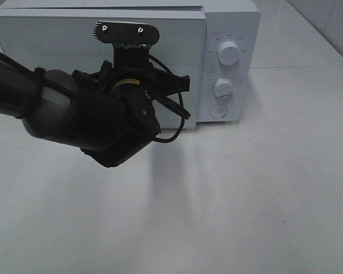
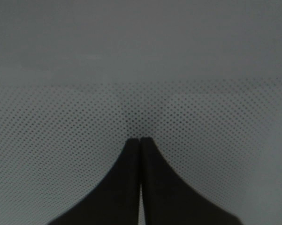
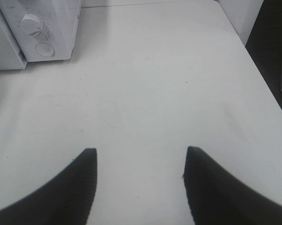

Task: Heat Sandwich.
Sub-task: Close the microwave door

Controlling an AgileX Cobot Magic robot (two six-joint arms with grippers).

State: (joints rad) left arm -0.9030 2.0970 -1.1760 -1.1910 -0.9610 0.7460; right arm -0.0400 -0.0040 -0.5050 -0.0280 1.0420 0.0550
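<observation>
The white microwave (image 1: 57, 45) stands at the back of the table with its door slightly ajar. The sandwich is hidden from every view. My left arm (image 1: 97, 123) reaches in from the left toward the door. In the left wrist view my left gripper (image 2: 140, 139) is shut and empty, its tips right at the dotted door window (image 2: 141, 93). My right gripper (image 3: 140, 154) stands open over bare tabletop, right of the microwave (image 3: 51, 28), holding nothing. It does not show in the exterior view.
The microwave's control panel carries an upper knob (image 1: 228, 54), a lower knob (image 1: 223, 87) and a round button (image 1: 218, 111). The white table (image 1: 245, 200) stretches in front. Its right edge (image 3: 267, 89) shows in the right wrist view.
</observation>
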